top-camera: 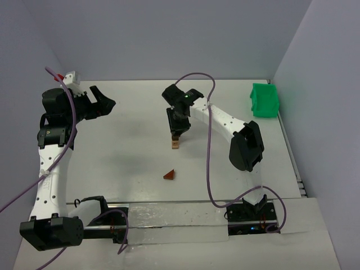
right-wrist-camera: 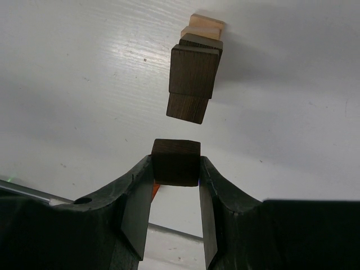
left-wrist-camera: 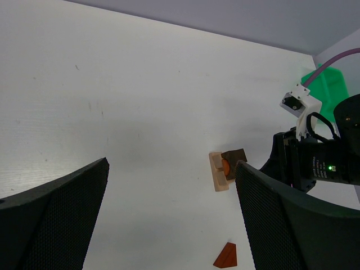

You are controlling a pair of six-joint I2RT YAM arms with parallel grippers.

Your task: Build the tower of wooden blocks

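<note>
Dark fingers (right-wrist-camera: 138, 191) of the right end effector (right-wrist-camera: 176, 169) fill the bottom of the right wrist view, pinching a dark brown cube (right-wrist-camera: 176, 161) by two opposite sides. The cube sits square between the pads, sticking out a little past the fingertips.

Just beyond the cube stands the wood block tower (right-wrist-camera: 194, 73). It is a narrow stack with light tan pieces at the base on the white surface (top-camera: 129, 140) and dark brown pieces above them. A strip of bare surface shows between the held cube and the nearest dark block of the tower, so the two are close but apart. From the top camera the right end effector hangs directly over the stack, near the middle of the surface, with the right arm reaching in from the right.

A reddish-brown triangular wedge (top-camera: 170, 175) lies alone on the surface, nearer the arm bases than the tower and clear of it.

The left end effector (left-wrist-camera: 172, 166) is spread wide with nothing between its fingers. It is raised at the far left of the surface, well apart from the tower, and its camera looks across at the stack and the right arm behind it.

A green bin (top-camera: 264, 101) sits at the far right corner — away from everything else.
</note>
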